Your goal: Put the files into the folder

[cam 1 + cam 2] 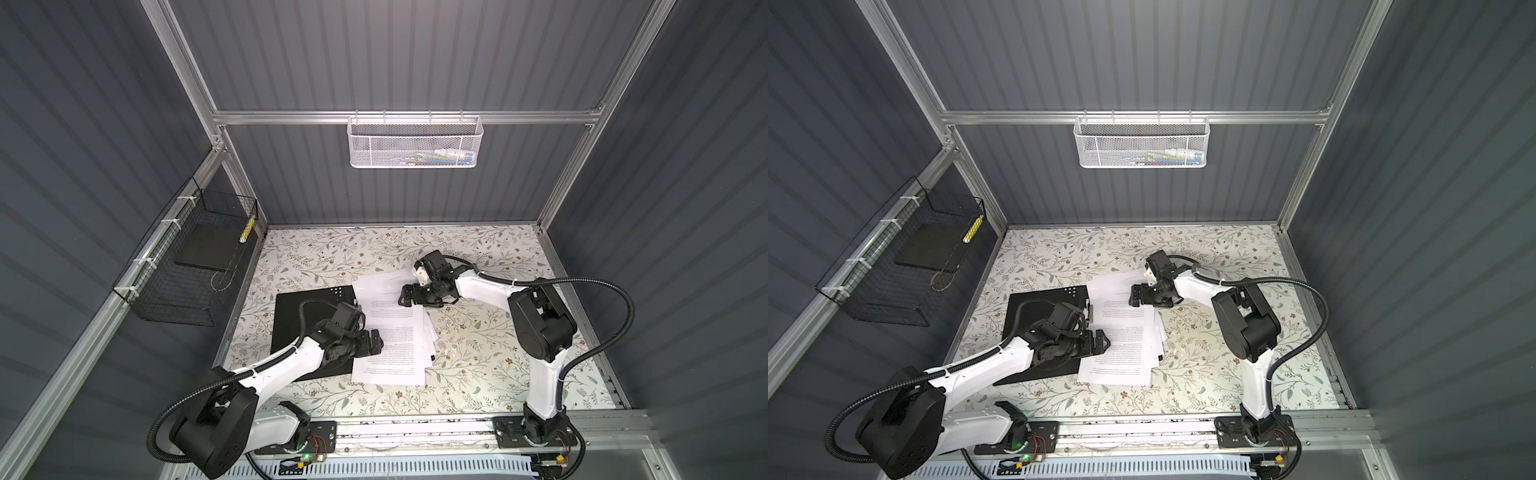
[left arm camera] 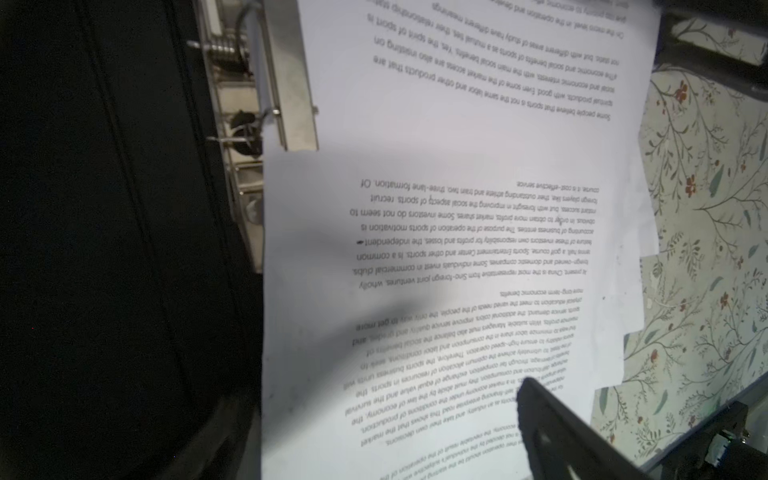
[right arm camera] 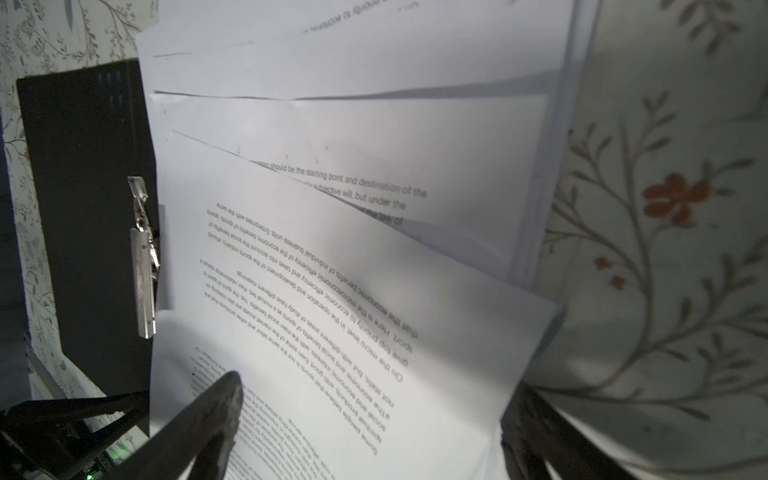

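Files lie fanned on the open folder. The left gripper and right gripper gape wide, empty (squaring the sheets likely comes next).

A counter covered in a pale sheet printed with leafy twigs and small flowers shows in both top views. Grey ribbed walls stand on three sides, framed by aluminium rails. A white mesh basket hangs on the rear rail, above the counter; a few small things lie in it, too blurred to name. On the left wall hangs a black wire basket, holding a flat black slab and, at a rear corner, a yellow-and-white striped stick. A white slotted strip runs along the front edge.
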Tool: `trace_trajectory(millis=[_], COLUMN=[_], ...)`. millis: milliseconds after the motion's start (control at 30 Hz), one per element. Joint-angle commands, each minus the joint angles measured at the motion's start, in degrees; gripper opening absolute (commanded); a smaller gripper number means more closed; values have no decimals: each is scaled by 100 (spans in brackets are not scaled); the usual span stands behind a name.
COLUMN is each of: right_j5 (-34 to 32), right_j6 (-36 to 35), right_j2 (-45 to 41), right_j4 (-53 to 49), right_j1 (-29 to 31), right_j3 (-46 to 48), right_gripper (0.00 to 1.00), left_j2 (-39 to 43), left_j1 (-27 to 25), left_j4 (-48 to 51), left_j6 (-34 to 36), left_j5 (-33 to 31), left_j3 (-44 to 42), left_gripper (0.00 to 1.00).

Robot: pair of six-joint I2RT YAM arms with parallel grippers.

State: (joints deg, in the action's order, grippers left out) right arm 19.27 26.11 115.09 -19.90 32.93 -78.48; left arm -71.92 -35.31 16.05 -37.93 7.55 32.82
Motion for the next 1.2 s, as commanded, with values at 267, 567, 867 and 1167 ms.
trace_trajectory(millis=[267,567,867,1167], right_j5=[-275,-481,-832,-1174], right_j6=[-193,-755,-774,-1236], right_j2=[-311,-2250,-2928,-2773], right_j4=[-205,-1092,-886,-475], right_j1=[-255,701,2340,3073], right_j3=[-289,1743,2952,3145], right_gripper=[93,55,0,0], left_j2=[-283,-3000,-5648,-6403], left_j1=[269,1108,1246,1272], left_j4=[1056,1218,1166,1089], left_j6=[376,2474,3204,3331], left_j5=[-1122,-1311,-1016,-1095], left_j3=[1203,4944,7203,7729], left_gripper=[99,86,0,0])
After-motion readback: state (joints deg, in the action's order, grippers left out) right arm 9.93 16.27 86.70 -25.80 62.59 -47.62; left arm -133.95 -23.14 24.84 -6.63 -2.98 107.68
